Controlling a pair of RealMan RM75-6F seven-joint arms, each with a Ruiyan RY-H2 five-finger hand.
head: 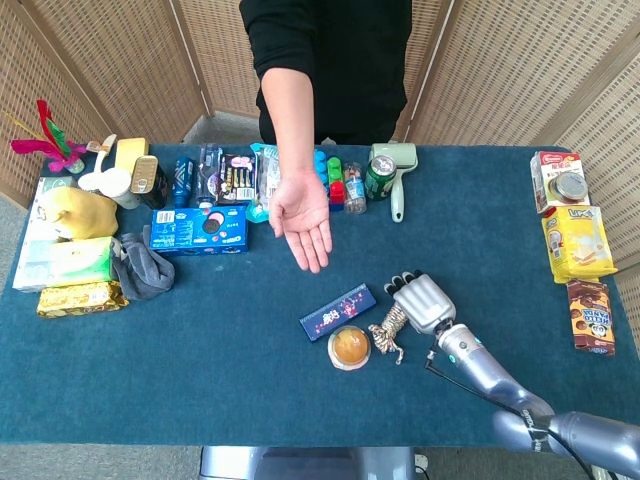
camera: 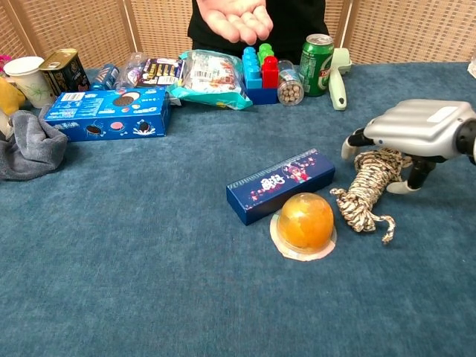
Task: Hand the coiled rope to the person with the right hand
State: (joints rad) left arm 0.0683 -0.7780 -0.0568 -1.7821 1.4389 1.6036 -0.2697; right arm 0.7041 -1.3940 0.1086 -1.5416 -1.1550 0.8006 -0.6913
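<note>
A beige coiled rope [head: 389, 330] [camera: 367, 190] lies on the blue tablecloth, just right of an orange jelly cup [camera: 303, 224]. My right hand [head: 422, 301] [camera: 413, 134] hovers palm down over the rope's far end, fingers spread and curved, thumb beside the coil; nothing is gripped. The person stands at the far side with an open palm [head: 301, 219] [camera: 236, 19] held out over the table. My left hand is in neither view.
A dark blue slim box [camera: 281, 184] lies left of the rope. Along the far edge stand a green can [camera: 317, 54], a lint roller [camera: 340, 76], toy blocks [camera: 259, 68] and snack packs. A blue cookie box [camera: 106, 113] and grey cloth [camera: 28, 146] sit left; cartons [head: 575, 240] lie right.
</note>
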